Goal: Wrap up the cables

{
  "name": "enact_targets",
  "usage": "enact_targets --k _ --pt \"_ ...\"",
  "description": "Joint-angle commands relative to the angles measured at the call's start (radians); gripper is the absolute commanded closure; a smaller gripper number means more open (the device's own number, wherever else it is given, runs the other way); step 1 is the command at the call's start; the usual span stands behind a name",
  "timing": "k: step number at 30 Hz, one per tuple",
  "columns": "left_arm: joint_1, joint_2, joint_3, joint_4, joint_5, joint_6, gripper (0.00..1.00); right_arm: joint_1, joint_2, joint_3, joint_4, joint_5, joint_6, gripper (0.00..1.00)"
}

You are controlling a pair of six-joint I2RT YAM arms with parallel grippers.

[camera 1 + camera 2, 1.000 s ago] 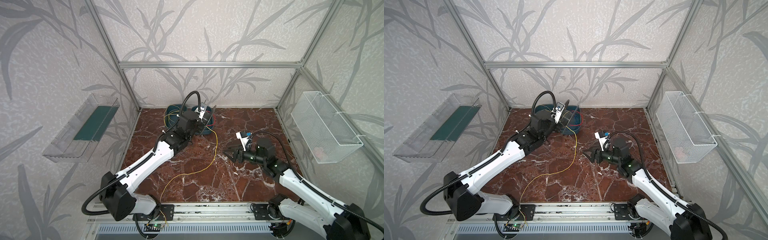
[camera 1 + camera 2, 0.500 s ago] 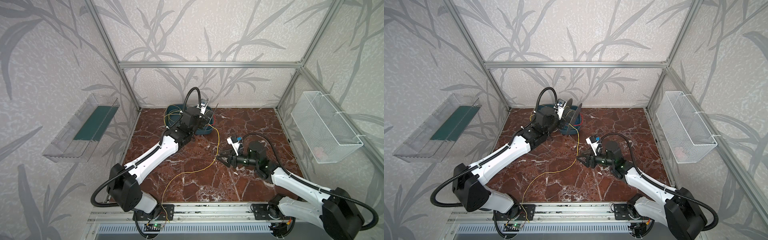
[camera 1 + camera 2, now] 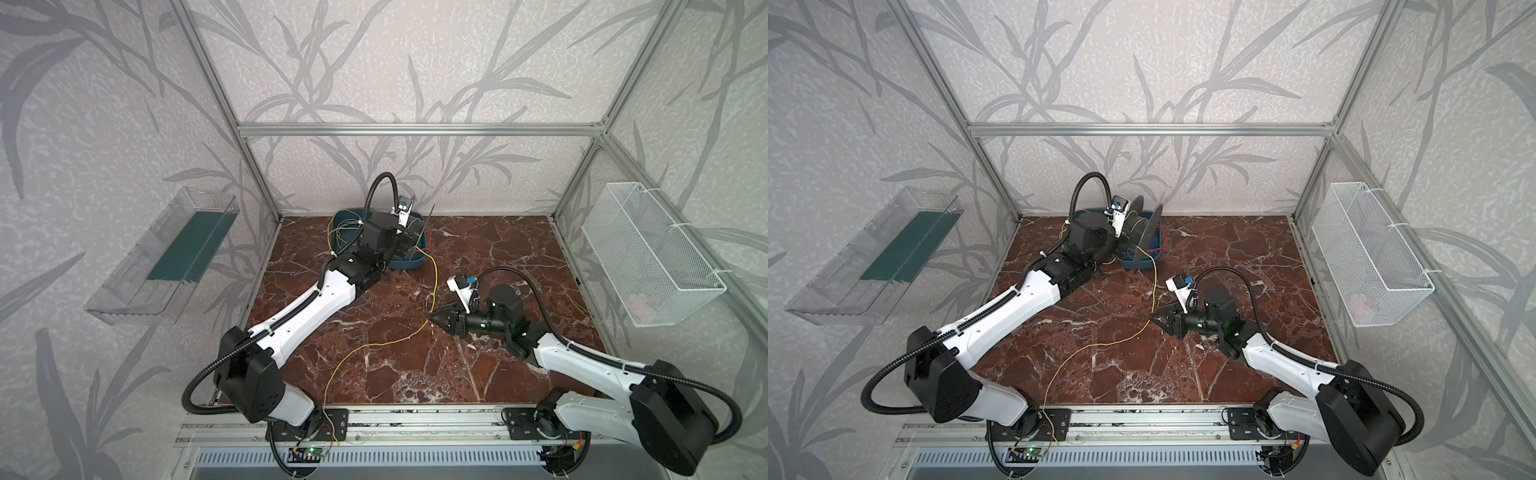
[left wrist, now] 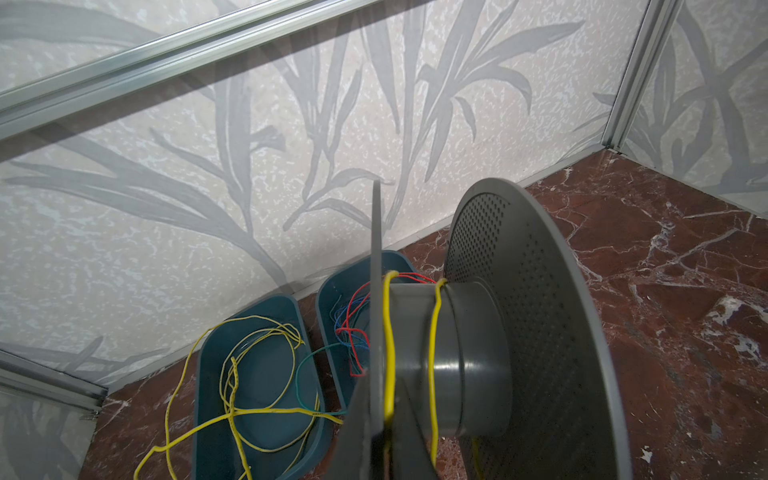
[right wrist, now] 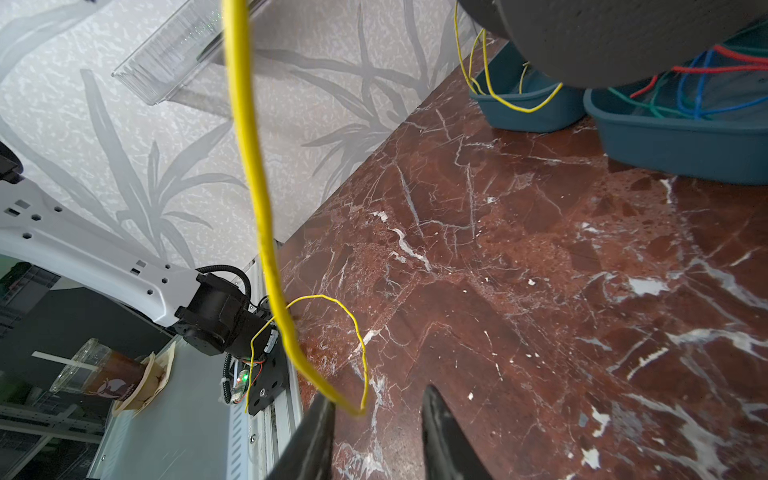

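The right gripper (image 5: pixel 378 395) hangs low over the floor (image 3: pixel 478 374) with its jaws apart. The yellow cable (image 5: pixel 257 187) bends just between the fingertips, touching one finger and not pinched. The left gripper (image 4: pixel 376 440) is clamped on a flange of the grey spool (image 4: pixel 478 353), held up over two teal trays (image 4: pixel 199 374) at the back wall.

Two turns of cable already sit on the hub. From there the cable drops to the floor, passes the right gripper and trails to the front rail. More yellow loops lie in one tray, and red, blue and green wires in the other.

The step in hand looks like taking the free run to feed another turn. To do it well, centre the wire between the pads before closing, grip lightly so it can slide, and keep it taut and between the flanges. Slack would likely slip off the hub.

The marble floor is smooth, so the wire should drag freely. The walls are near: a mesh basket (image 3: pixel 648 257) hangs on one side and a clear shelf (image 3: pixel 166 257) on the other, well apart from the work.
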Motion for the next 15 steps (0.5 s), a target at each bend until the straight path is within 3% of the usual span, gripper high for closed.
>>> enact_targets --k 1,9,15 --pt "0.009 -0.019 0.061 0.107 0.010 -0.029 1.00 0.036 0.014 -0.003 0.088 0.015 0.011 0.66" --pt "0.012 -0.021 0.064 0.114 0.010 -0.038 1.00 0.046 0.043 -0.011 0.115 0.062 0.031 0.92" --pt "0.025 -0.032 0.064 0.116 0.008 -0.041 1.00 0.045 -0.017 -0.008 0.037 0.072 0.014 0.98"
